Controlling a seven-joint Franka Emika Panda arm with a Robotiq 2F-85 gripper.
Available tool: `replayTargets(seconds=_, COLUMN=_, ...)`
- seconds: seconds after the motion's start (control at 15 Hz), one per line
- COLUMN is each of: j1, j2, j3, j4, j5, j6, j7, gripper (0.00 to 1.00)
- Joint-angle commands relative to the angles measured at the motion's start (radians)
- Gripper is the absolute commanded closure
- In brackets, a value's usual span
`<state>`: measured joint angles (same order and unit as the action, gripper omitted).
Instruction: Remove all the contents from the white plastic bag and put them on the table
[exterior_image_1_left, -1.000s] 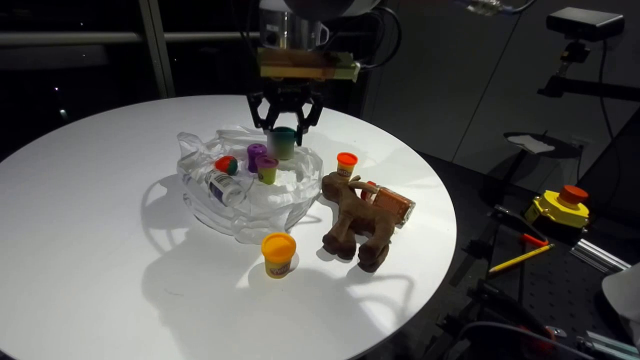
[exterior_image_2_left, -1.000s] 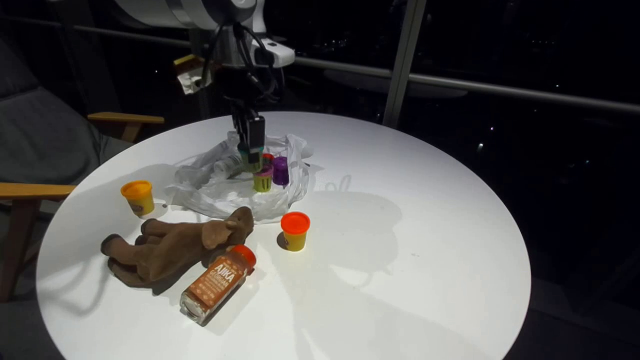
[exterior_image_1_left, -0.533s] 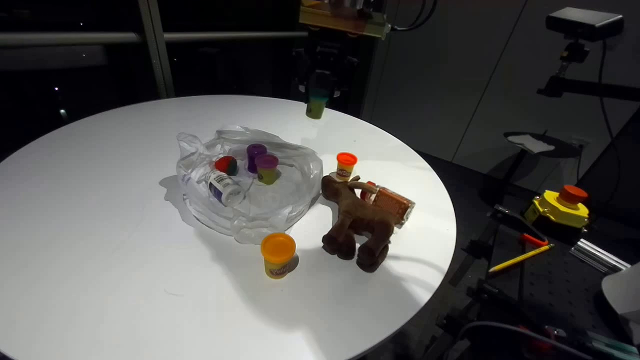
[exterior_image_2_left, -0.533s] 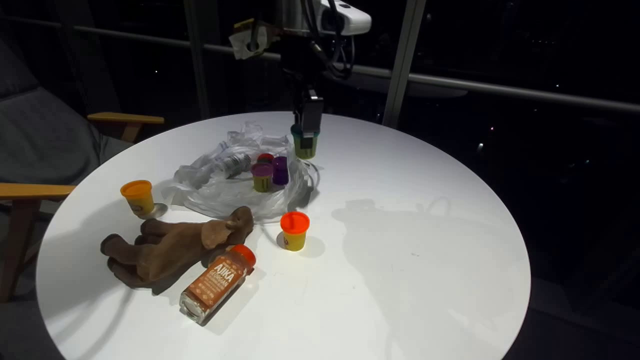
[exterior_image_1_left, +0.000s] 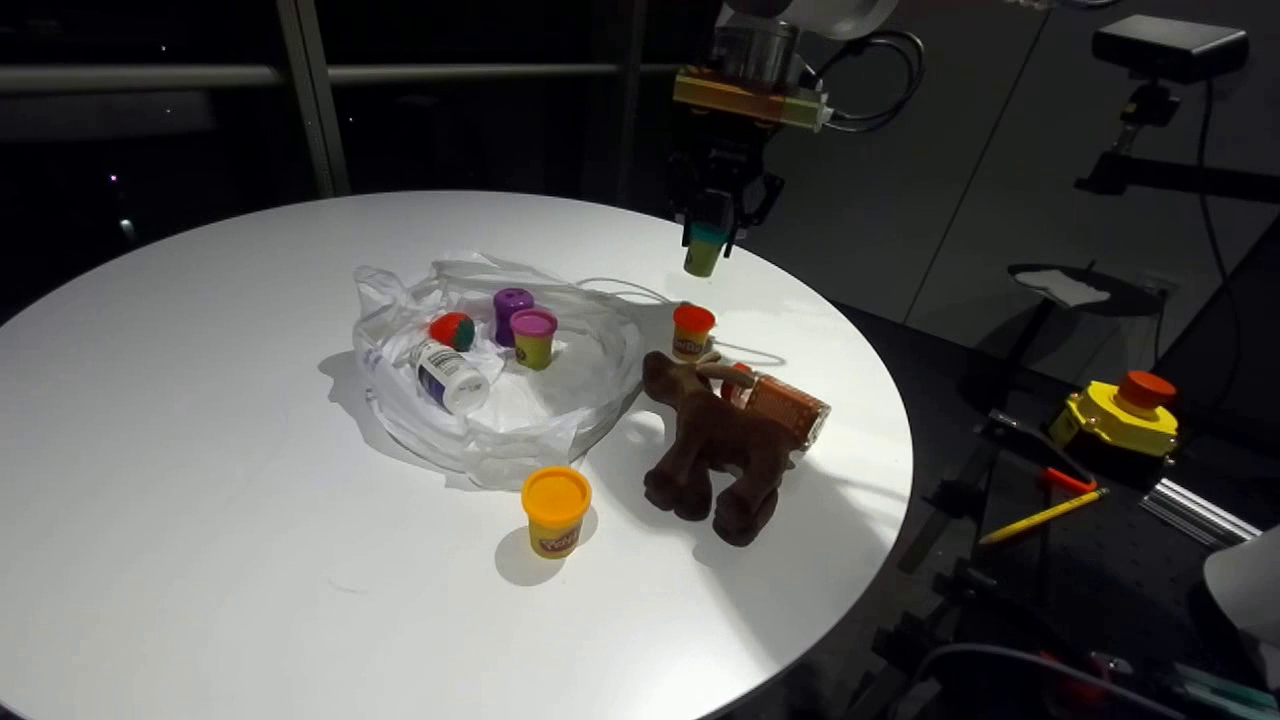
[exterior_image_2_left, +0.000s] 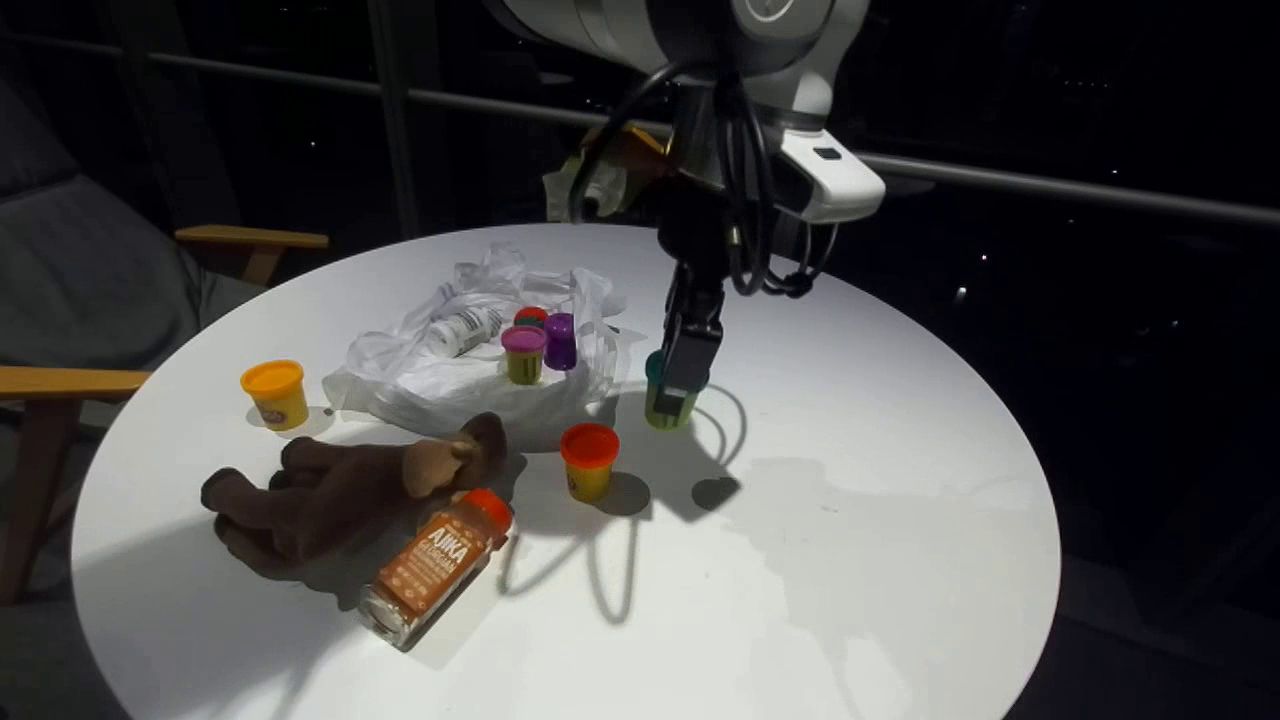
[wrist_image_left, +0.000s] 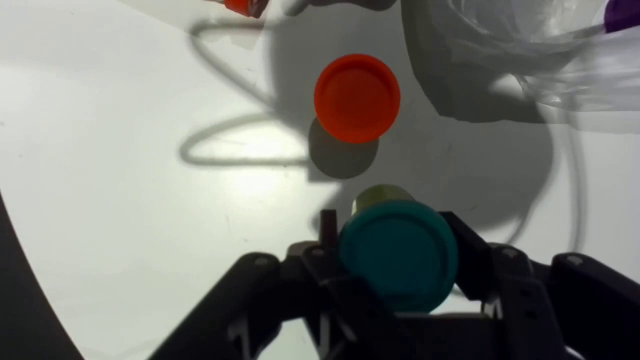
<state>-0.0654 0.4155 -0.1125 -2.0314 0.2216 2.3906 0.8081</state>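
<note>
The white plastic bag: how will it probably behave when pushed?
The white plastic bag would likely crumple, since it looks thin and wrinkled. It may drag along the upright purple-lidded tub inside; the white bottle on its side could roll.

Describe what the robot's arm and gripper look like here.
The arm is mostly white, with rounded casings, darker-looking sections and a small dark rectangle. Black cables loop beside it. A grey, metallic-looking cylinder meets a yellow-to-amber block. The gripper is black, with two jointed fingers.
</note>
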Motion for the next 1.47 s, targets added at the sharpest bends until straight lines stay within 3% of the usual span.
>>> replayTargets(seconds=0.0, j1=-0.033, j2=-0.001, j3=0.014, j4=-0.065, j5=0.108, j6=0.048, j7=-0.05, gripper=0.73)
replayTargets(seconds=0.27, j1=-0.034, j2=0.059, j3=0.015, j4=-0.073, j5=0.176, j6=0.057, j7=-0.065, gripper=0.73)
replayTargets(seconds=0.6, j1=-0.001, j2=0.127, j3=-0.02, j4=-0.059, j5=0.131, j6=0.037, j7=-0.008, gripper=0.73)
replayTargets(seconds=0.8, j1=0.016, j2=0.099, j3=-0.051, j4=-0.084, j5=0.1, j6=0.043, j7=0.029, gripper=0.73)
replayTargets(seconds=0.87, j1=0.016, j2=0.073, j3=-0.056, j4=-0.101, j5=0.095, j6=0.046, j7=0.033, gripper=0.23)
replayTargets(seconds=0.93, j1=0.028, j2=0.03, j3=-0.07, j4=-0.128, j5=0.074, j6=0.05, j7=0.047, gripper=0.22)
replayTargets(seconds=1.13, j1=0.084, j2=-0.105, j3=-0.108, j4=-0.199, j5=-0.031, j6=0.042, j7=0.102, gripper=0.01)
replayTargets(seconds=1.27, j1=0.123, j2=-0.181, j3=-0.11, j4=-0.222, j5=-0.13, j6=0.027, j7=0.155, gripper=0.0)
replayTargets(seconds=1.4, j1=0.148, j2=-0.246, j3=-0.064, j4=-0.225, j5=-0.193, j6=0.011, j7=0.177, gripper=0.0)
